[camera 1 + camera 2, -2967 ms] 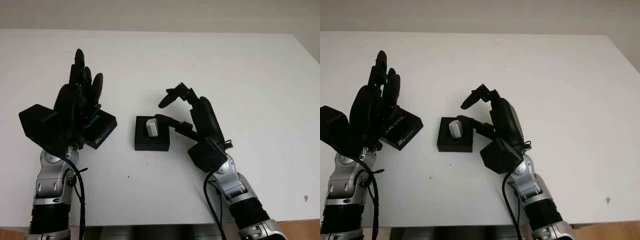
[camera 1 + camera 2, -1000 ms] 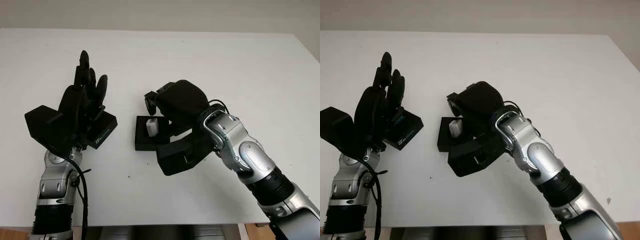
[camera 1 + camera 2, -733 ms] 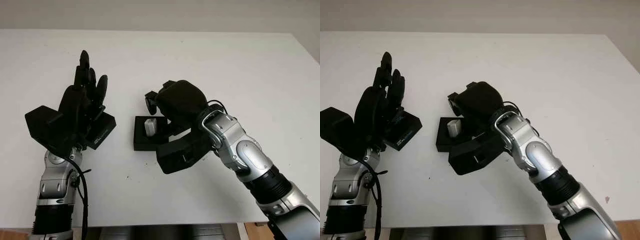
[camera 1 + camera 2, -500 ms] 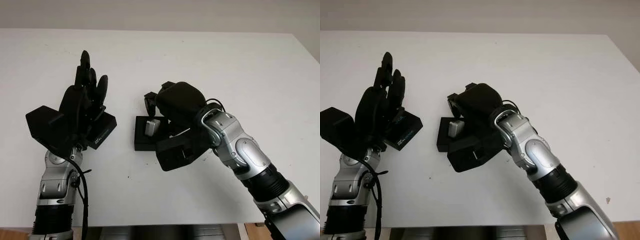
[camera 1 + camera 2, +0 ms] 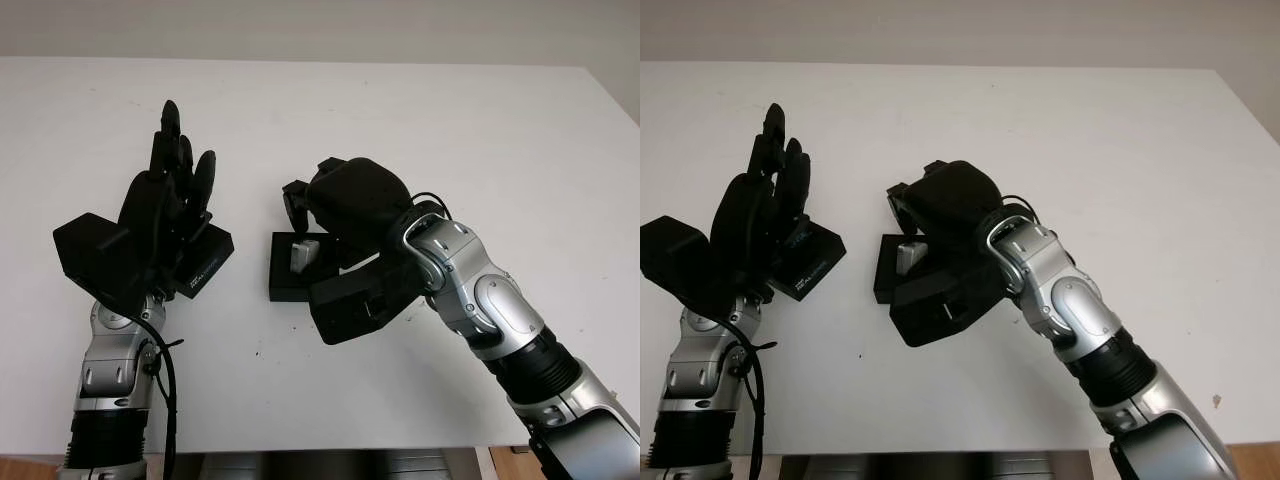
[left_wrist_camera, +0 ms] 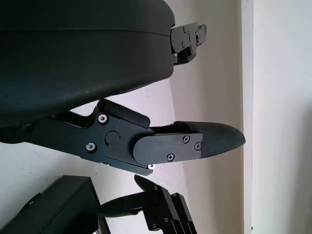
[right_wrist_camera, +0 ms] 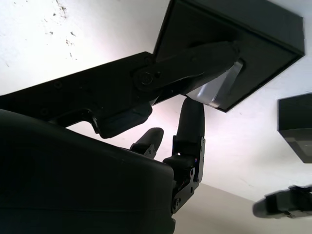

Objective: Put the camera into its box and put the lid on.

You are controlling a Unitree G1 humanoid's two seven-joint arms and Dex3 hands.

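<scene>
Now, by part, with the box as landmark:
Box: black open box [image 5: 292,278] lies on the white counter [image 5: 420,130], near its middle.
Camera: small silver-white camera [image 5: 303,254] sits tilted inside the box, not lying flat.
Right hand: right hand [image 5: 345,205] hangs over the box's right half, fingers curled down; in the right wrist view a fingertip [image 7: 222,51] touches the camera and another finger [image 7: 191,119] stands beside it. Whether it truly pinches the camera, I cannot tell.
Lid: black lid [image 5: 205,262] with pale lettering lies left of the box, apart from it.
Left hand: left hand [image 5: 165,205] is raised over the lid, open, holding nothing.
</scene>
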